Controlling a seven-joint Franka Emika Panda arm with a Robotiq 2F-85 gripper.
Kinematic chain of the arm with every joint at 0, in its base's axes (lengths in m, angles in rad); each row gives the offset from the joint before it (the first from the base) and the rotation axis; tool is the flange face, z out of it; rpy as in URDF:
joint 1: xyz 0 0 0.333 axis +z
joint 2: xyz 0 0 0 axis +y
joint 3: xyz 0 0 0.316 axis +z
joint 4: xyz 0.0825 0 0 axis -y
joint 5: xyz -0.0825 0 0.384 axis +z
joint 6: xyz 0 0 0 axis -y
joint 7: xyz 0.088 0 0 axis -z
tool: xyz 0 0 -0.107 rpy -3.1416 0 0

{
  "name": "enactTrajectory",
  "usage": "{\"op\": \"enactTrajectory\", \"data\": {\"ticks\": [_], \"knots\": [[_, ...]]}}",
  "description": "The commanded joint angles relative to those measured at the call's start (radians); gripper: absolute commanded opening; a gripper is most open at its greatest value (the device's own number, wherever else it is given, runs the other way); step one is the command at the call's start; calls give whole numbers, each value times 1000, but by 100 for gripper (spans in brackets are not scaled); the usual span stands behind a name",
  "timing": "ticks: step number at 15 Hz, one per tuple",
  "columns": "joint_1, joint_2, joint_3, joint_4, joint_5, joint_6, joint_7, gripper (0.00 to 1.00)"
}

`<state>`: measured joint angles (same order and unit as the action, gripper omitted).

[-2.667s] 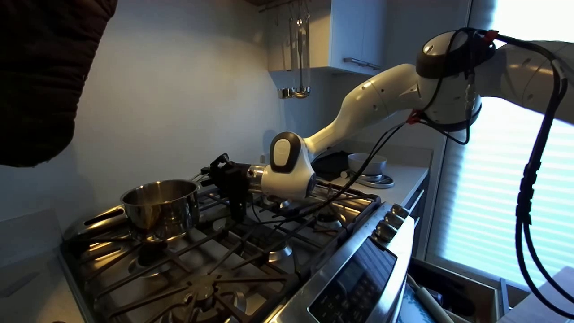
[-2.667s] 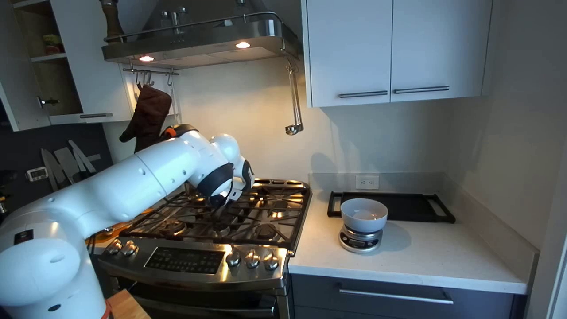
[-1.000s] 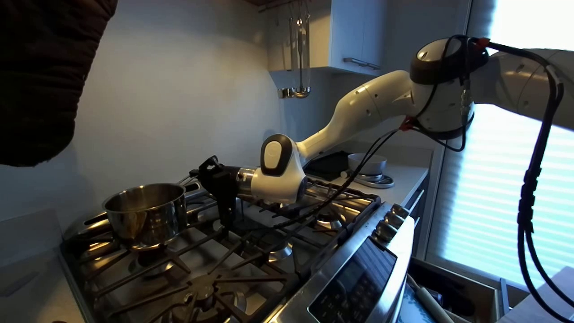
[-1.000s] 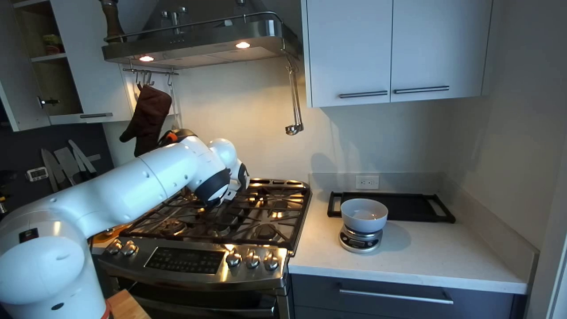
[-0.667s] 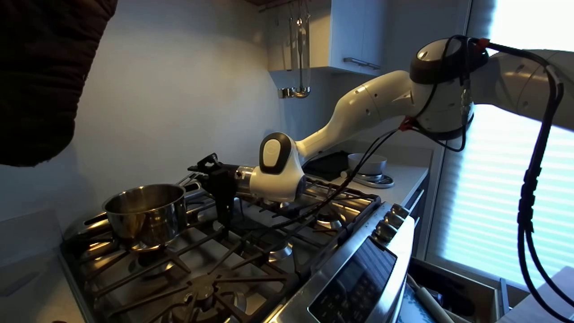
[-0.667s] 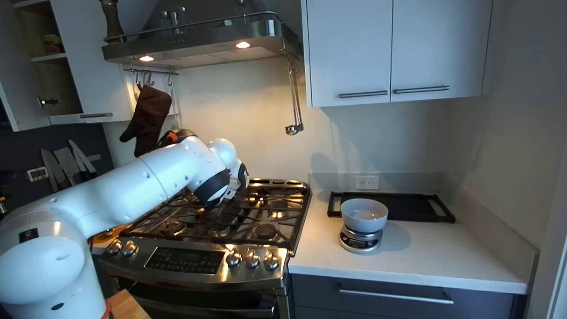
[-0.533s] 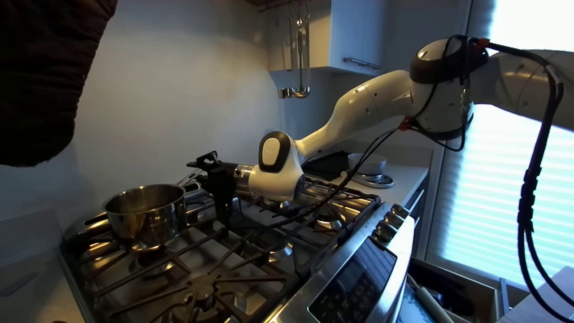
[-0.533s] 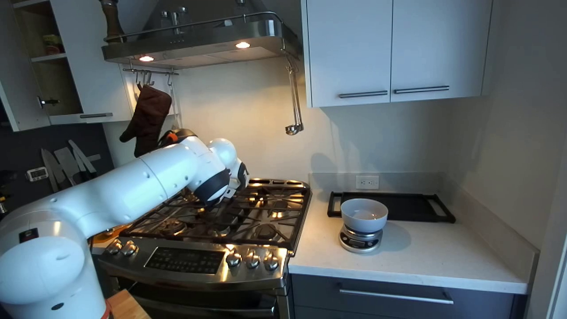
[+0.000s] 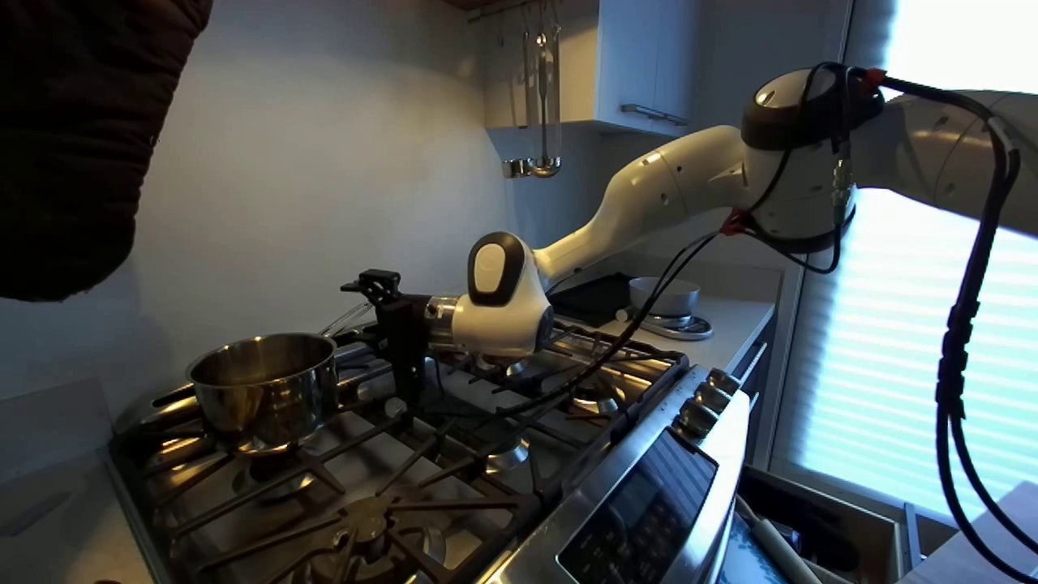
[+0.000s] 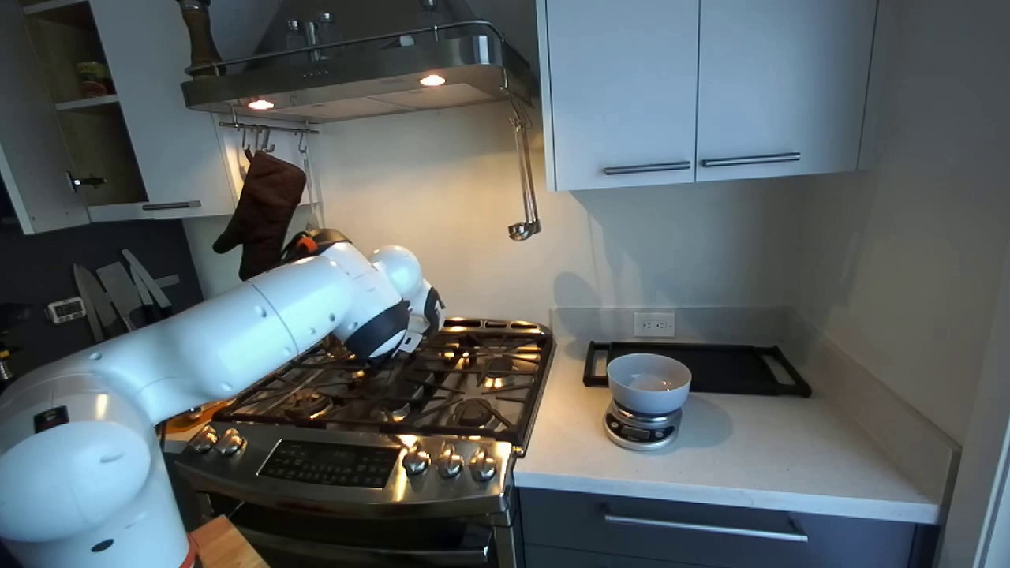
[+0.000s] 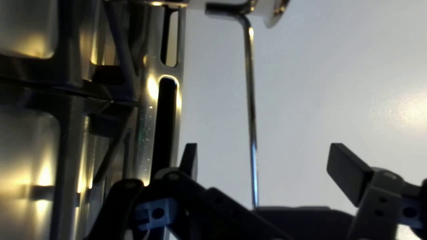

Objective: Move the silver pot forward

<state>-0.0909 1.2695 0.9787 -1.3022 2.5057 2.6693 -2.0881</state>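
In an exterior view the silver pot [image 9: 263, 397] stands upright on the grate at the stove's far left, near the back wall. My gripper [image 11: 262, 158] is to its right in that view, its fingers spread wide. Between them in the wrist view, clear of both pads [image 11: 347, 173], runs a thin metal rod [image 11: 251, 100], apparently the pot's handle. Its lower end disappears behind the gripper's body. At the top edge of the wrist view a shiny curved piece [image 11: 280, 8] looks like part of the pot. The arm hides the pot in an exterior view [image 10: 379, 331].
Black grates [image 9: 438, 478] cover the stove, with a slotted metal rail [image 11: 180, 90] along the back wall. A brown oven mitt [image 10: 264, 205] and ladles [image 10: 523, 230] hang above. A white bowl [image 10: 649, 386] sits on a scale, near a black tray [image 10: 710, 371].
The pot has slid leftward in an exterior view since the oldest frame, then stays still. Over the last second the gripper's fingers have spread apart.
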Motion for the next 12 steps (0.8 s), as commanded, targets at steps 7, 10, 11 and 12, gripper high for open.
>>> {"op": "enactTrajectory", "data": {"ticks": [7,10,11,12], "knots": [[-41,-64,19,-28,12,231,-1,100],[-95,-141,46,-117,12,307,7,100],[-109,-179,43,-142,12,352,12,100],[-136,-215,60,-182,12,390,13,100]]}}
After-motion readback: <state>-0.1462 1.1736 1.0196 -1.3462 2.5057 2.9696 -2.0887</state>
